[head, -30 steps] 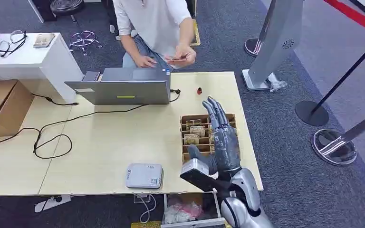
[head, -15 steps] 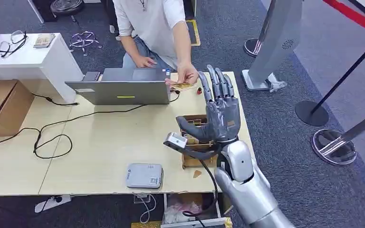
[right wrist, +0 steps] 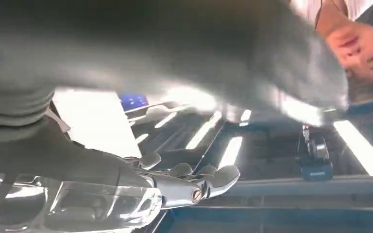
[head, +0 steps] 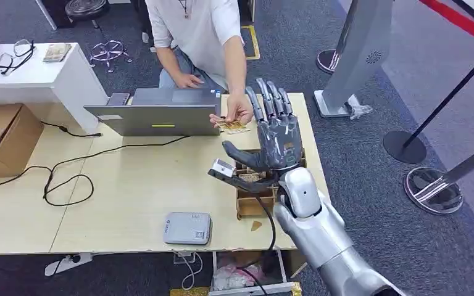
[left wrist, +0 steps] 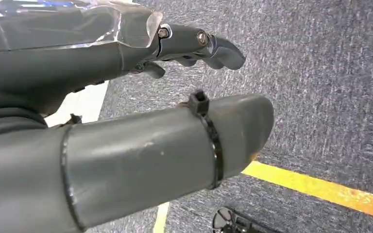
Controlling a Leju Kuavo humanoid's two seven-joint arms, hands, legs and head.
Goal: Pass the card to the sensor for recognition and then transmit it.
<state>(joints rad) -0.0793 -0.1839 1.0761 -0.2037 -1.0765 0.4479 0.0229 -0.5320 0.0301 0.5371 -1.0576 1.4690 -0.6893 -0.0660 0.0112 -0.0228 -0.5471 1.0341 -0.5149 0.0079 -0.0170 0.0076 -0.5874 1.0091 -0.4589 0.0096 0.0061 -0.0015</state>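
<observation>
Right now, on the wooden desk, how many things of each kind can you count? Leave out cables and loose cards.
Laptop: 1
Grey sensor box: 1
Compartmented card tray: 1
Cardboard box: 1
Total: 4

Silver right arm (head: 321,237), dark grey right hand (head: 278,139), black cable.
</observation>
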